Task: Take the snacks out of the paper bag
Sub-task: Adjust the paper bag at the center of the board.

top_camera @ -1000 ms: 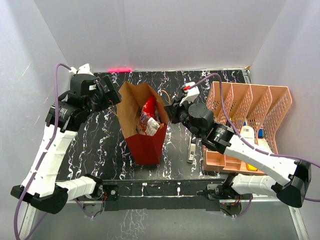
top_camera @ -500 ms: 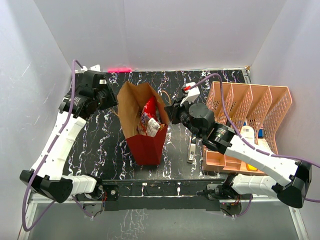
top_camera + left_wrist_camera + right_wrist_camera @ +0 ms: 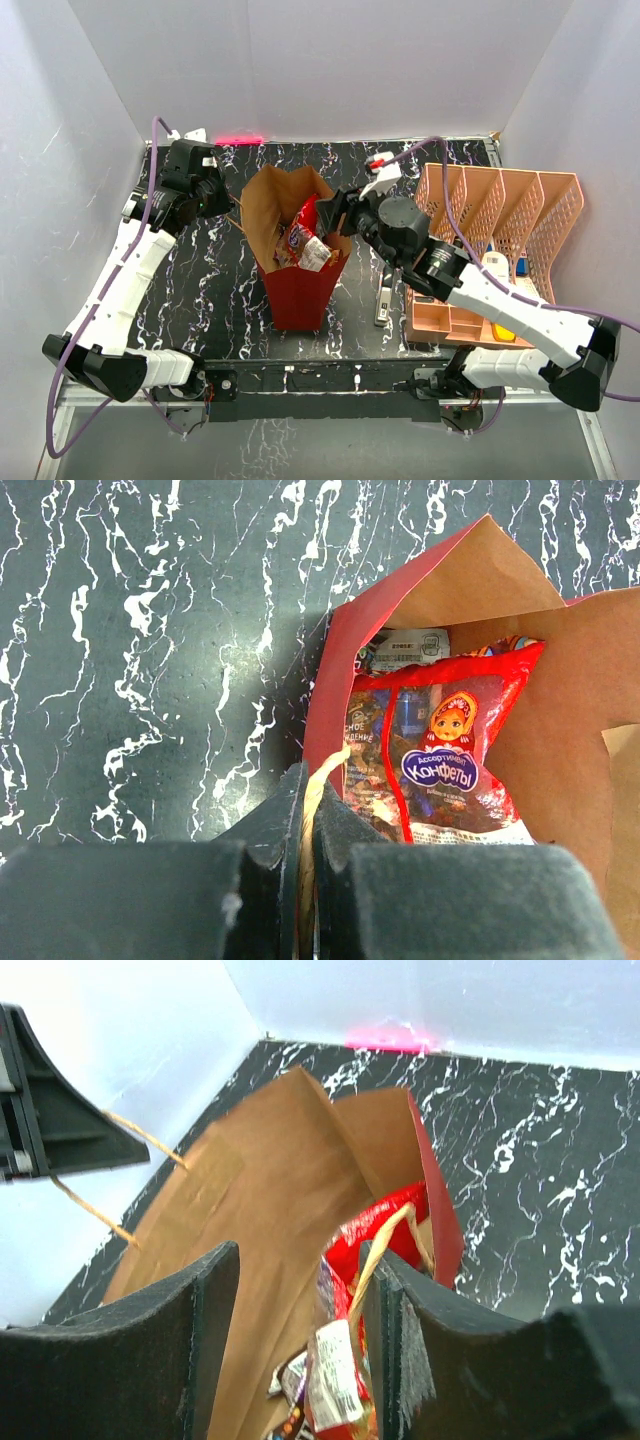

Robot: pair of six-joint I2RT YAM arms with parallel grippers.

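Red paper bag (image 3: 300, 288) has been pulled wider at the mouth over the last second. Its tan cord handle (image 3: 311, 810) is kept pinched in the closed left gripper (image 3: 305, 780). Right gripper (image 3: 298, 1258) has been brought over the opening, jaws apart, nothing held. Snacks (image 3: 304, 238) are exposed inside the bag: red crinkly packet on top, smaller wrappers beneath. Reach-in is judged feasible.
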